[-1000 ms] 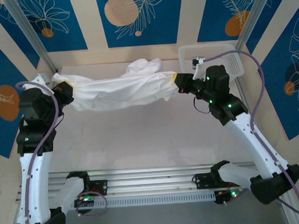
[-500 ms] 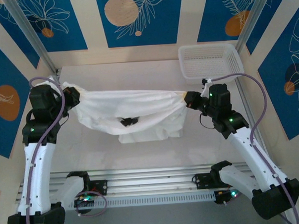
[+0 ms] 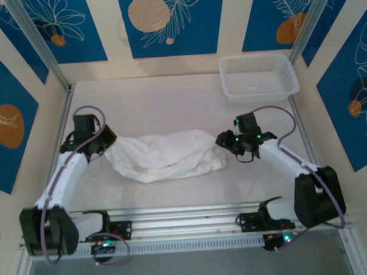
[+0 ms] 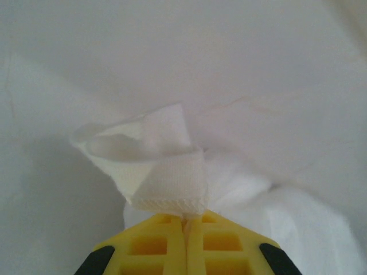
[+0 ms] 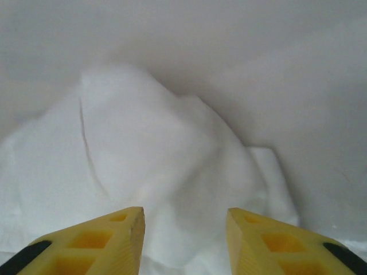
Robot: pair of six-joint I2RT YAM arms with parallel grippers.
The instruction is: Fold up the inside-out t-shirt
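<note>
Across the counter's (image 3: pixel 170 101) middle the t-shirt (image 3: pixel 166 155) lies bunched, so laying-out is in hand. Left tool (image 4: pixel 186 220) pinches its hem; right tool (image 5: pixel 184 220) stands spread. Next probably needs flattening.

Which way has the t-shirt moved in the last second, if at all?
Yes. The t-shirt moved toward the near edge, away from the basket, onto the table.

No legible text, labels, brands, numbers or signs. Blue wall panels (image 3: pixel 166 22) carry leaf-and-circle patterns only, no lettering.
</note>
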